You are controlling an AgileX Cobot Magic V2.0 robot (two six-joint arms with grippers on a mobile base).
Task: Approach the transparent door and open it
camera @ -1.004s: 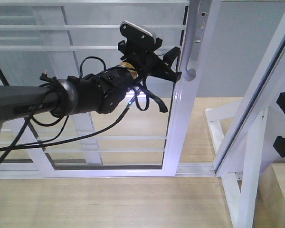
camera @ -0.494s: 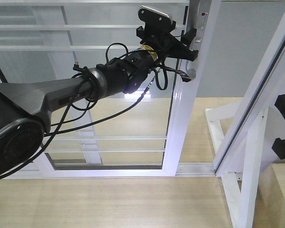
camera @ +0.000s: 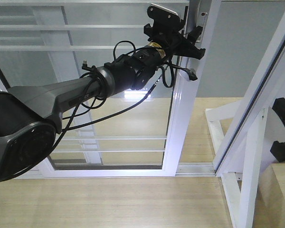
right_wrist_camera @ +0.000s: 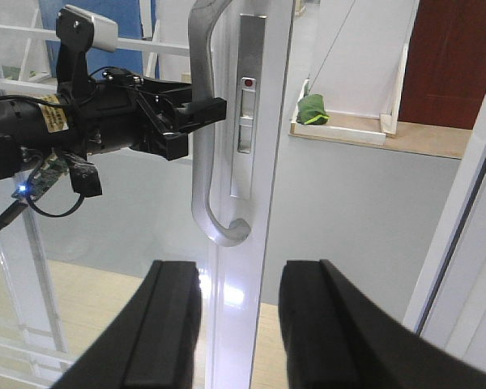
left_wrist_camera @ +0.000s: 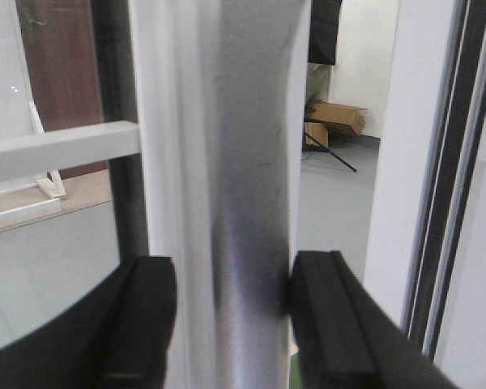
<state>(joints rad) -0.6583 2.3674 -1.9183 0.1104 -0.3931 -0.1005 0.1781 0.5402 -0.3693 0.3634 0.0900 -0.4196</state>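
Observation:
The transparent door point(camera: 114, 114) fills the front view, clear glass with thin white bars in a glossy white frame. Its grey curved handle point(right_wrist_camera: 201, 162) runs down the right stile point(right_wrist_camera: 255, 186) beside a lock plate. My left gripper point(camera: 194, 42) is up at the handle, open, with a finger on each side. In the left wrist view the handle point(left_wrist_camera: 251, 186) stands between the black fingers point(left_wrist_camera: 142, 324); the right one touches it, and a gap shows on the left. My right gripper point(right_wrist_camera: 239, 324) is open and empty, low and back from the stile. It shows at the front view's right edge point(camera: 284, 135).
A second white-framed glass panel point(camera: 259, 99) leans across the right side. A white post with a diagonal brace point(camera: 251, 180) stands below it. The door sits in a floor track point(camera: 194, 168) on a wooden floor. Cables hang from the left arm point(camera: 85, 92).
My left arm has pushed forward and to the right, keeping its gripper at about the same height. The right gripper has barely shifted.

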